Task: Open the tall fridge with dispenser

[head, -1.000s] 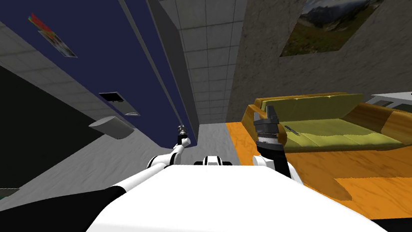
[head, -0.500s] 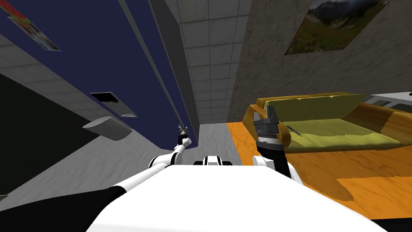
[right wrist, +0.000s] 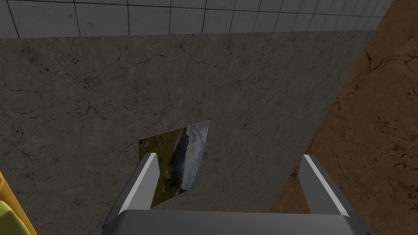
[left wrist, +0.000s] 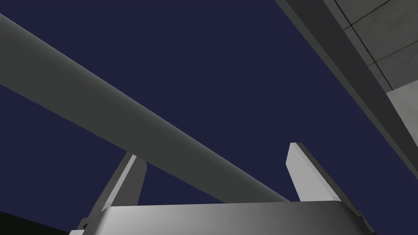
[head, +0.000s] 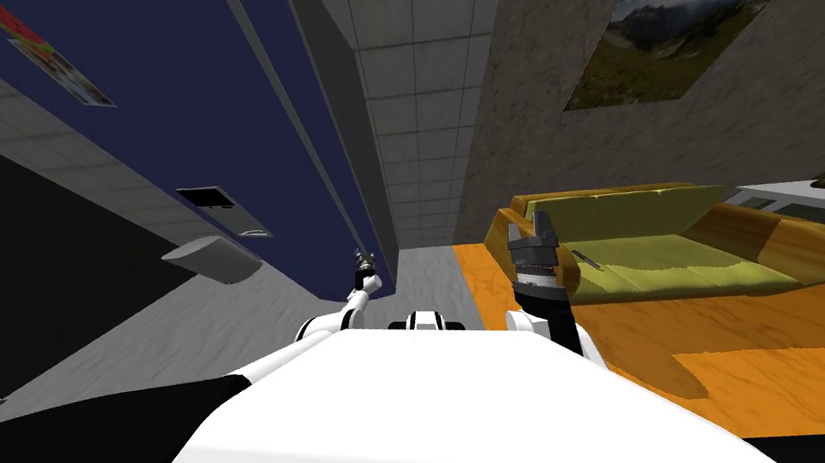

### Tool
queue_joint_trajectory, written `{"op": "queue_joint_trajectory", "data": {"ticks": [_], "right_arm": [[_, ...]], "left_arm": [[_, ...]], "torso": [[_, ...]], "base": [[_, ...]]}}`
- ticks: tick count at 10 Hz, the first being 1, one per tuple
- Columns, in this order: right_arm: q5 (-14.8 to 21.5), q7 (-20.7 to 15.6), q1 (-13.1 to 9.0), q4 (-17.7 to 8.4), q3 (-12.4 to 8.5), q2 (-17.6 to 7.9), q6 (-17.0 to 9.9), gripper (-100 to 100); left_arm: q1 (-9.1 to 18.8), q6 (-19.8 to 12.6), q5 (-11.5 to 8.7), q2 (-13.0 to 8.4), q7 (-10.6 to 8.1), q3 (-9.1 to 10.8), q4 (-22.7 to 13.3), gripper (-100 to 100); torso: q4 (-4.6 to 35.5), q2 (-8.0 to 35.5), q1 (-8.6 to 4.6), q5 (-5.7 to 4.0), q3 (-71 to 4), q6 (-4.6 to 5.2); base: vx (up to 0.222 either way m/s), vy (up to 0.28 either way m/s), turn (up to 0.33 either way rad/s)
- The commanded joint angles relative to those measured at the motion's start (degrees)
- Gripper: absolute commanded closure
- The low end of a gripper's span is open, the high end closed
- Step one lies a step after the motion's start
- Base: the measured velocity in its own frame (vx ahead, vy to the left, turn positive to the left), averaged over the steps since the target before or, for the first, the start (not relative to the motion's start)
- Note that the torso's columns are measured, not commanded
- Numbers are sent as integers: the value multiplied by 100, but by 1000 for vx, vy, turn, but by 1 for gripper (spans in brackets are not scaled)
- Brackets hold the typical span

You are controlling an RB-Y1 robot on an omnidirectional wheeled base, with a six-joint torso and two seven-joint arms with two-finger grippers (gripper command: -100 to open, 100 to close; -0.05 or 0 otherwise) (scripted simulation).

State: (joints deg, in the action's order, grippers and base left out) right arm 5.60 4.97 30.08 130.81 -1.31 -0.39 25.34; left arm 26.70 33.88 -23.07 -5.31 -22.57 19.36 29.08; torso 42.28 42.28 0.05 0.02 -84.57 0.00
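The tall fridge (head: 179,95) has a navy blue front with a dispenser recess (head: 221,210) and long grey handles (head: 294,119) running up it. My left gripper (head: 363,261) is stretched out to the low end of a handle. In the left wrist view the grey handle bar (left wrist: 122,114) crosses slantwise in front of the navy door (left wrist: 224,61) and passes between my left gripper's (left wrist: 213,150) fingers, which stand open, with one finger partly behind the bar. My right gripper (head: 541,223) is raised beside the chest, open (right wrist: 229,156) and empty.
A yellow-green sofa (head: 664,239) with a brown frame stands on the orange floor (head: 773,365) to my right. A grey rounded fixture (head: 212,257) juts out beside the fridge. A colourful sheet (head: 59,66) is stuck on the fridge door.
The head view has shifted a little, so the fridge's sheet and dispenser sit further up and left. Both arms keep their places in that view.
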Motion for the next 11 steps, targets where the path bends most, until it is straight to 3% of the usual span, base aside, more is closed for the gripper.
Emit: {"op": "queue_joint_trajectory", "data": {"ticks": [1,5,7,8,9,11], "right_arm": [[0,0,0,0,0,0,0,0],[0,0,0,0,0,0,0,0],[0,0,0,0,0,0,0,0],[0,0,0,0,0,0,0,0],[0,0,0,0,0,0,0,0],[0,0,0,0,-1,0,0,0]], "left_arm": [[-353,-214,130,3,-105,153,492,-100],[-882,-625,296,30,-180,375,1309,-100],[-1015,-727,338,36,-198,431,1558,-100],[-998,-720,317,82,-169,399,1490,-100],[-882,-625,296,30,-180,375,1351,100],[-618,-419,213,16,-142,264,992,100]], "torso": [[-2,-6,-7,-2,-3,0],[-1,-27,11,0,-12,4],[3,-38,21,-1,-17,5],[7,-35,21,-6,-15,-2],[0,-30,18,1,-13,3],[2,-21,13,-11,-8,-4]], "base": [[52,-9,-114],[43,-15,-80],[14,-12,-31],[1,-8,-2],[-9,-2,25],[-26,15,84]]}}
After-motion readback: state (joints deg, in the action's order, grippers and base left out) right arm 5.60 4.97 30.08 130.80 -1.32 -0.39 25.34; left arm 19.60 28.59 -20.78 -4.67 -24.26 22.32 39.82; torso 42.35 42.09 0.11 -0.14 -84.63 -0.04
